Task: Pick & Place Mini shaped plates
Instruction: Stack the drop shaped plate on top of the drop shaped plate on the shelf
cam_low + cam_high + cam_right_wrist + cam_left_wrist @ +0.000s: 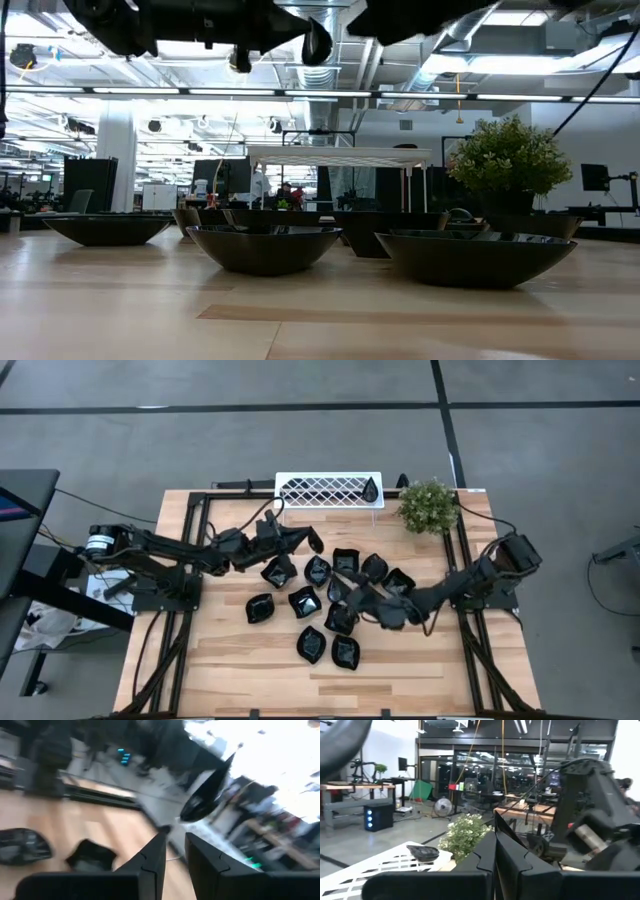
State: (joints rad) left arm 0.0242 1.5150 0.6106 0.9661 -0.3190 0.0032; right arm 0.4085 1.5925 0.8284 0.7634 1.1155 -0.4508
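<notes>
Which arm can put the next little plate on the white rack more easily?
Left. The left fingers are shut on a black plate right beside the white rack. The right arm reaches over the pile of plates, farther from the rack.

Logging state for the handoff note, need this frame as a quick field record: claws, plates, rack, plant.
left claw: shut on a small glossy black teardrop plate, held up off the table
right claw: above the middle of the plate cluster, grip unclear
loose plates: cluster of small glossy black dishes mid-table
white lattice rack: far edge, one black plate on its right end
green potted plant: right of rack
light wooden table: bare along the near edge
</notes>
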